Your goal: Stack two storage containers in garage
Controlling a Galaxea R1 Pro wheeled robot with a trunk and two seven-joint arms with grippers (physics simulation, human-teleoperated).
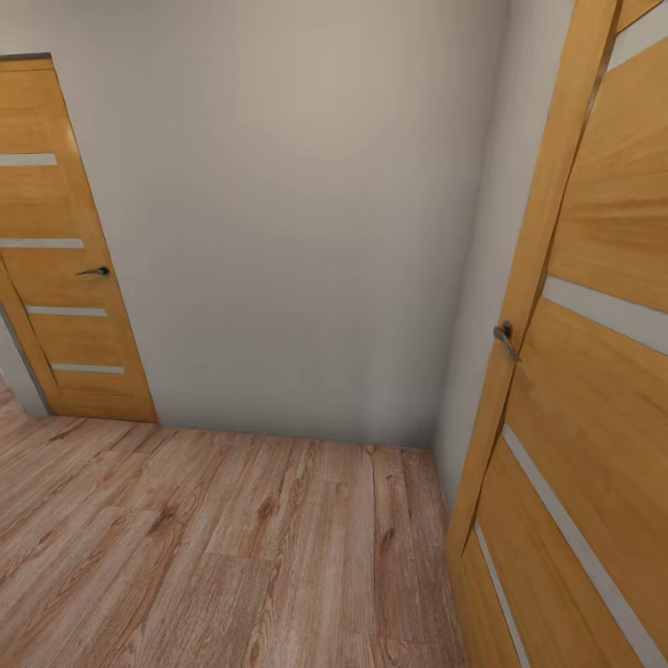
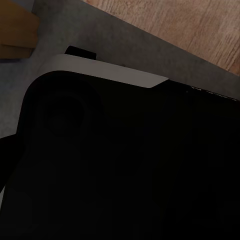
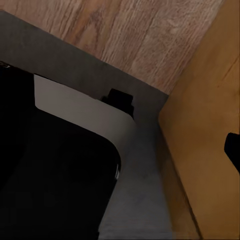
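Beside me stands an open wooden door (image 1: 594,371), another door (image 1: 65,278) across the plank floor (image 1: 232,557) from it; jaws' state I cannot tell.

The light brown wood-plank floor (image 1: 232,547) is stretching across the lower part of the head view, running up to the plain pale grey wall (image 1: 297,232) and meeting the foot of the two honey-brown wooden doors, one at the left (image 1: 65,278) and one at the right (image 1: 594,417); nothing is lying on the boards
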